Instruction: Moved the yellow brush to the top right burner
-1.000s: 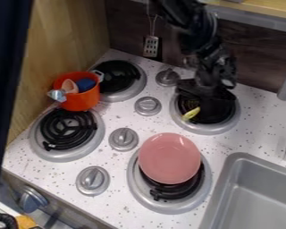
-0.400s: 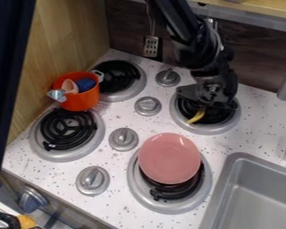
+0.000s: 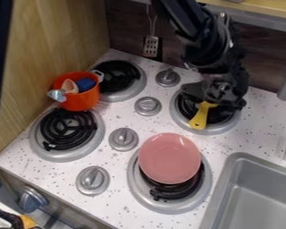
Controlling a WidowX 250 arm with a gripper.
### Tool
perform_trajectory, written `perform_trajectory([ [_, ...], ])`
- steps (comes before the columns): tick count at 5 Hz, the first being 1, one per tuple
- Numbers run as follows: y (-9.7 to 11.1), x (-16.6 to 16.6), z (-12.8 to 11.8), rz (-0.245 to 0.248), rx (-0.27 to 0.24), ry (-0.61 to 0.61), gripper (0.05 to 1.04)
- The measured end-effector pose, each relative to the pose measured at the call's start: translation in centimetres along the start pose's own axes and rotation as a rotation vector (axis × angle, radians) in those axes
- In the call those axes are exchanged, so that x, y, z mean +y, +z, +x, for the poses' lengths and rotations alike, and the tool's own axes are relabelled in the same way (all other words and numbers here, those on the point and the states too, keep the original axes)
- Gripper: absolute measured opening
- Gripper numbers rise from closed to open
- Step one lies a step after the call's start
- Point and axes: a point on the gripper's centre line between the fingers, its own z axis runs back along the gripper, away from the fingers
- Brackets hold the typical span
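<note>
Yellow brush (image 3: 199, 120) shifted to near edge of top right burner (image 3: 220, 129), claw (image 3: 217, 99) above, cannot tell if shut

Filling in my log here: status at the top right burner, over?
Tool low over top right burner. Yellow brush at it, reaching near rim; hold unclear. Pink plate apart, on nearer burner.
</note>
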Motion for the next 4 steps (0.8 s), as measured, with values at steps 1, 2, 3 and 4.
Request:
perform_trajectory([
  [1,1.2,0.3,0.3,0.012,0.035,0.003,1.001],
  [2,1.9,1.0,-0.1,0.022,0.116,-0.023,1.0],
  [3,2.4,3.1,-0.2,0.042,0.195,-0.008,1.0],
  [4,3.7,4.9,-0.6,0.03,0.181,-0.003,1.0],
])
